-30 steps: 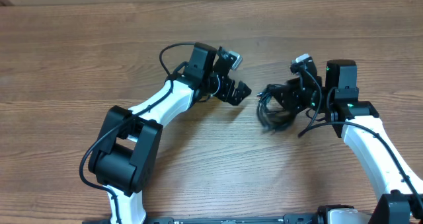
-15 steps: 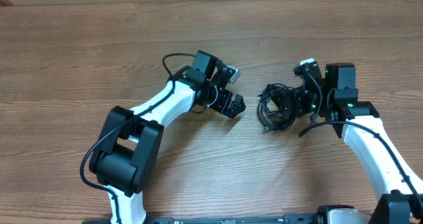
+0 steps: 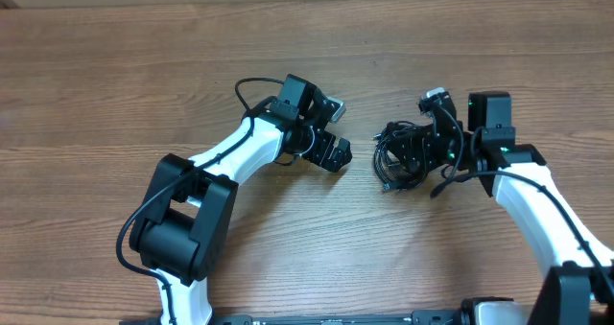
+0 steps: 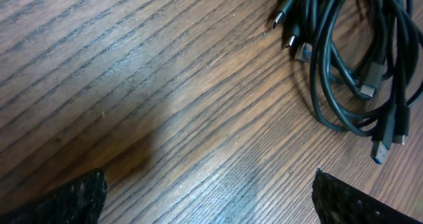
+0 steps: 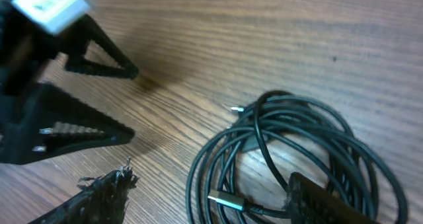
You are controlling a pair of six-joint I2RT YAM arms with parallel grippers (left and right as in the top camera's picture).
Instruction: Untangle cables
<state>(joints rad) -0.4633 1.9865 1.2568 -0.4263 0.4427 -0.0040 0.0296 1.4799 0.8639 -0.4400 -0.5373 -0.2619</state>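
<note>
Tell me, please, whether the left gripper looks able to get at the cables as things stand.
Probably yes: the left gripper is open and faces the cables across bare table; the right gripper sits at their far side.

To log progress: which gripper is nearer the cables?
The right gripper: its open fingers reach over the cables, while the left gripper stands apart from them, touching none.
</note>
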